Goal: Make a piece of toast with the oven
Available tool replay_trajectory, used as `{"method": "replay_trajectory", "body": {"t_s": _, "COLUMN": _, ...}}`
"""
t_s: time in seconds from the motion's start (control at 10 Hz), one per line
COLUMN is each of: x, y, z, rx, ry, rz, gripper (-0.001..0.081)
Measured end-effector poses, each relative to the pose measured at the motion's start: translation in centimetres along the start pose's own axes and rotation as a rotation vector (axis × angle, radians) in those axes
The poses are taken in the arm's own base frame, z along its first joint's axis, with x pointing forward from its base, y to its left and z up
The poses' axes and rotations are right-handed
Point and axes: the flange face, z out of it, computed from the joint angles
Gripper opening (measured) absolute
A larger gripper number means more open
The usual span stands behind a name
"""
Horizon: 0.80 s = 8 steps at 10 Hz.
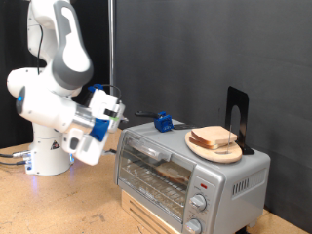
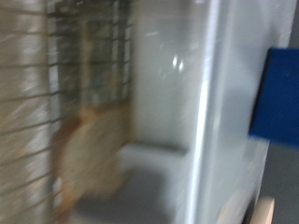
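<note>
The place looks like a robotics lab or test bench, not a kitchen: a black curtain backdrop (image 1: 195, 49), a bare wooden tabletop (image 1: 58, 205), loose cables (image 1: 10, 156), and the oven (image 1: 190, 171) standing on a plain wooden box (image 1: 146, 216).

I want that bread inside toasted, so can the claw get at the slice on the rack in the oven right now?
Probably not. The slice lies on the rack behind the oven's glass door, which looks closed. The claw hovers just off the oven's upper corner on the exterior view's left, so the door blocks it.
</note>
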Motion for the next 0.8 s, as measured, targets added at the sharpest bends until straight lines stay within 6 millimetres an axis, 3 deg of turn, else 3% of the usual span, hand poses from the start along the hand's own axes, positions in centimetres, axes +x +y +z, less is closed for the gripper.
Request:
{"method": "replay_trajectory", "body": {"t_s": 0.1, "x": 0.3, "y": 0.3, "z": -1.0, "rx": 0.01, "ry": 0.022, "rz": 0.01, "gripper": 0.0809}}
{"method": "replay_trajectory", "body": {"t_s": 0.4, "x": 0.2, "y": -0.5, "z": -1.0, "rx": 0.023, "ry": -0.073, "rz": -0.009, "gripper": 0.0809}}
{"method": "replay_trajectory", "body": {"t_s": 0.8, "x": 5.5, "y": -4.0, "z": -1.8, "rx": 0.047, "ry": -0.08, "rz": 0.015, "gripper": 0.0809}}
